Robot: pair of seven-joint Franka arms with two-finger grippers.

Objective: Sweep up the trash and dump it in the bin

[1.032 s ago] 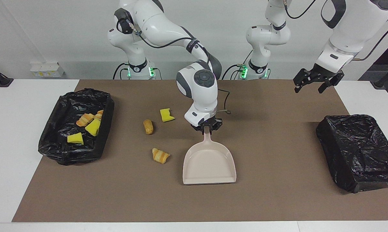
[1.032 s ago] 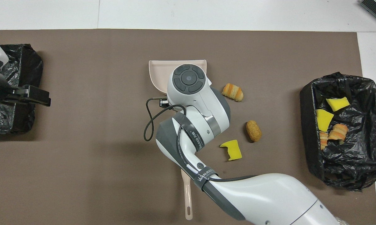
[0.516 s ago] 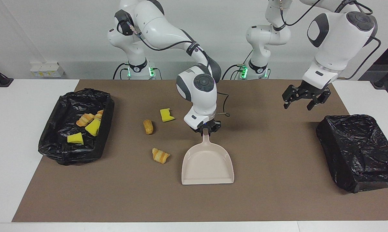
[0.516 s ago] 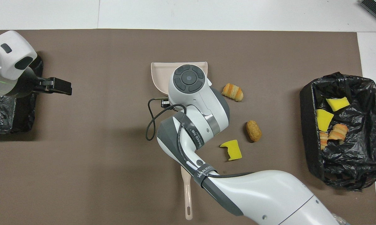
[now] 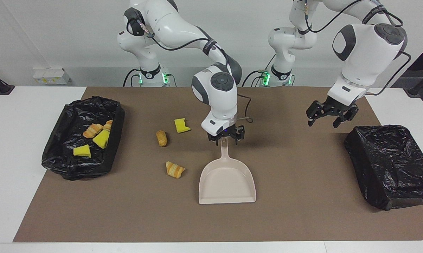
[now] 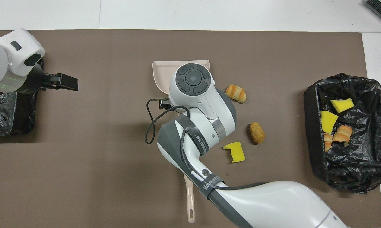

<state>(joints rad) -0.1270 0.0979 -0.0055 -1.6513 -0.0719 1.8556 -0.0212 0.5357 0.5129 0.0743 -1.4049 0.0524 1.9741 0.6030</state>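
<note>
The pale pink dustpan [image 5: 227, 182] lies flat on the brown mat, its handle pointing toward the robots. My right gripper [image 5: 225, 137] is open around the handle's end; in the overhead view the arm hides it and most of the dustpan [image 6: 163, 71]. On the mat beside the pan, toward the right arm's end, lie a croissant bit [image 5: 175, 169], a bread bit [image 5: 161, 138] and a yellow sponge chunk [image 5: 182, 125]. The black-lined bin [image 5: 114, 140] holds two sponge chunks and two croissant bits [image 6: 342, 134]. My left gripper [image 5: 325, 120] hangs open and empty over the mat.
A second box wrapped in a black bag [image 5: 390, 165] stands at the left arm's end of the table. A pink tool handle [image 6: 190, 202] lies on the mat near the robots, its other end hidden under the right arm.
My left gripper has come down and moved toward the middle of the mat. My right gripper has opened on the dustpan handle and its wrist has risen slightly. The trash has not moved.
</note>
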